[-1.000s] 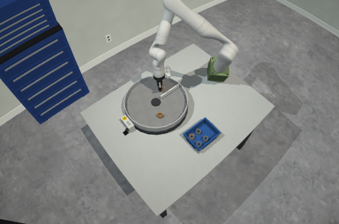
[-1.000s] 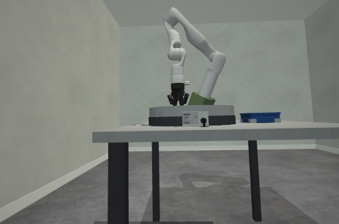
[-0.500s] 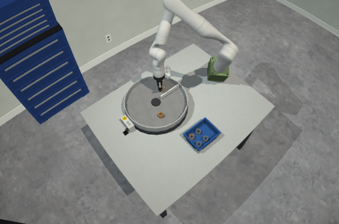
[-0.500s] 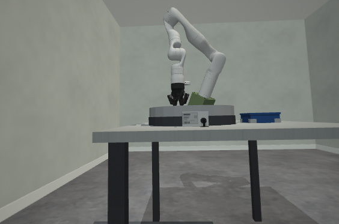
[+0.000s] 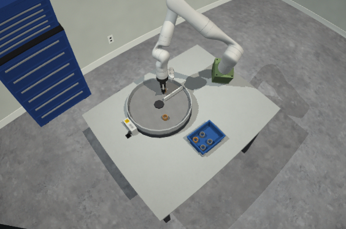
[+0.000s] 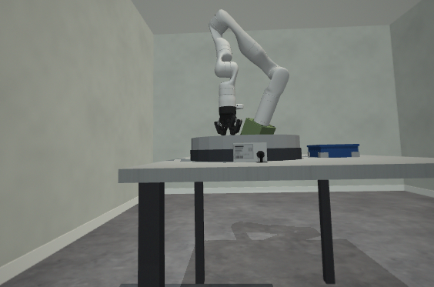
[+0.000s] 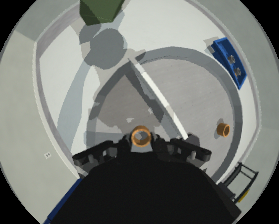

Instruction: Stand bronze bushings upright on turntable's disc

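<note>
My gripper points down inside the turntable's wall, at the far side of the disc. Its fingers are slightly open around a bronze bushing, whose open end faces up; its foot on the disc is hidden. Another bronze bushing stands upright on the near part of the disc. The blue crate holds one bronze bushing and three steel bushings, one of them on the right.
A pale bar runs over the disc from the wall toward the dark hub, close beside my gripper. The raised wall rings the disc. A control box stands outside it.
</note>
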Controlling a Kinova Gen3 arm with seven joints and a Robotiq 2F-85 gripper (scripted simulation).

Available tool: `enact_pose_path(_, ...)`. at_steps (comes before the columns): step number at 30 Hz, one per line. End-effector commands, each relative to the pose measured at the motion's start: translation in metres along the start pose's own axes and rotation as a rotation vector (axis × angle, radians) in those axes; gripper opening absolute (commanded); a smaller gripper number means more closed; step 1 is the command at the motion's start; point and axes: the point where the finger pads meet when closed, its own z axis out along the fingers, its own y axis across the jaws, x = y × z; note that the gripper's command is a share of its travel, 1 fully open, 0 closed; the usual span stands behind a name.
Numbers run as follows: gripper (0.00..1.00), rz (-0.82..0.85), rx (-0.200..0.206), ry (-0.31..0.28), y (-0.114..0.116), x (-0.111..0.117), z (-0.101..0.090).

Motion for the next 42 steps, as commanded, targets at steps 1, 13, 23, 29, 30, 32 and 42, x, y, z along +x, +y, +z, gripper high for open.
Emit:
enact_pose_path(1,0.4,0.0,0.001,-0.001,0.0,-0.001,-0.001)
enact_pose_path(13,0.4,0.0,0.001,-0.001,0.0,-0.001,-0.001)
enact_pose_path(23,0.4,0.0,0.001,-0.001,0.0,-0.001,-0.001)
enact_pose_path(29,0.4,0.0,0.001,-0.001,0.0,-0.001,-0.001)
enact_pose_path(30,0.4,0.0,0.001,-0.001,0.0,-0.001,-0.001)
enact_pose_path(32,0.4,0.0,0.001,-0.001,0.0,-0.001,-0.001)
enact_pose_path(42,0.4,0.0,0.001,-0.001,0.0,0.0,-0.032)
